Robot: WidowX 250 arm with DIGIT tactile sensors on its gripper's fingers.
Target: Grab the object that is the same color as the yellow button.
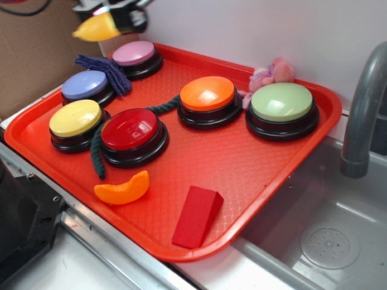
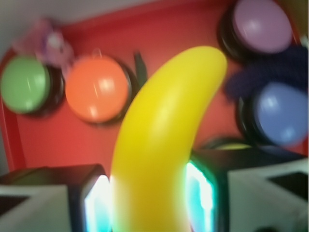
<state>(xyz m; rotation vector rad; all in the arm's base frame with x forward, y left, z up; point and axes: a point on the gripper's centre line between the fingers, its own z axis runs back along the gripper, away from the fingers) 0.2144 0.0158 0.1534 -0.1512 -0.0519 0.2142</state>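
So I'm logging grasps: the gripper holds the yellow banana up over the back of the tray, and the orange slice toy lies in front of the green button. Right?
Nearly. The gripper does hold the yellow banana above the back of the tray, but the orange slice toy lies in front of the red button, not the green button. The exterior view shows it.

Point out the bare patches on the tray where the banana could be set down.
Bare tray: the wide stretch in front of the orange button and green button, behind the red wedge. The left side is crowded with the yellow button, the red button, rope and cloth. The end effector holds the banana.
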